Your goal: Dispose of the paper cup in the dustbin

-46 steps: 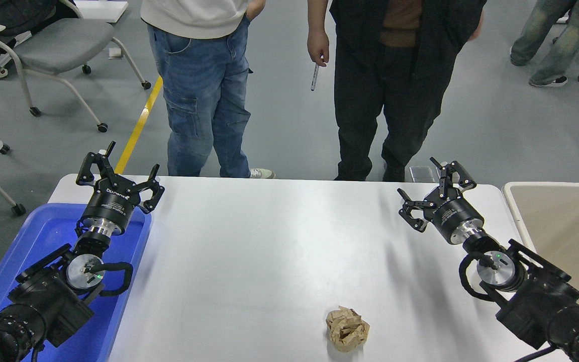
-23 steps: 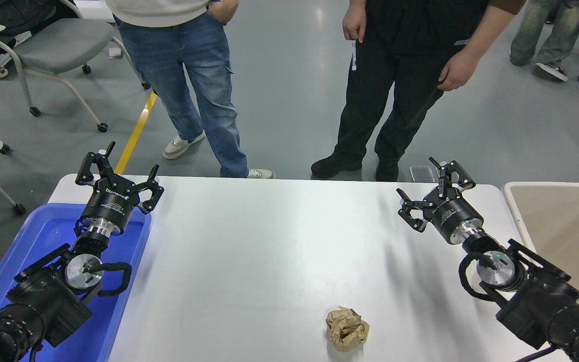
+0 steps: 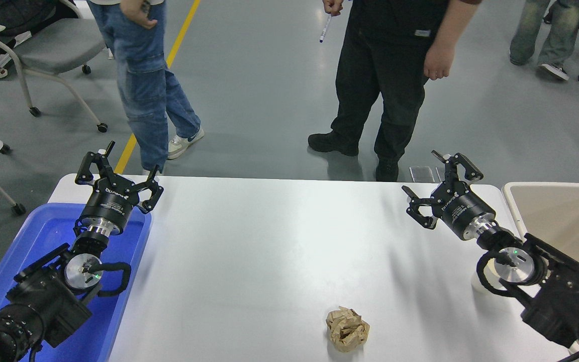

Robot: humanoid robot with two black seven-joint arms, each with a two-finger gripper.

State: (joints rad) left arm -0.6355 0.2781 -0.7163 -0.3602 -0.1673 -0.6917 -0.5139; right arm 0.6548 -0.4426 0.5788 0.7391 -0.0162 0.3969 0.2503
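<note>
A small part of the white paper cup (image 3: 479, 282) shows on the table at the right, mostly hidden under my right arm's wrist. The beige dustbin (image 3: 513, 202) stands off the table's right edge, just right of that arm. My right gripper (image 3: 441, 189) is open and empty above the table's far right, well beyond the cup. My left gripper (image 3: 117, 173) is open and empty, parked over the far end of the blue tray at the lower left.
A crumpled brown paper ball (image 3: 347, 328) lies near the table's front edge. A bright blue tray (image 3: 43, 236) sits at the left. Two people (image 3: 385, 75) stand on the floor beyond the table's far side. A grey chair (image 3: 53, 45) is at the top left.
My right arm has shifted a little to the right, uncovering a sliver of the cup. The person in jeans has moved to the left. The left arm has not moved.
</note>
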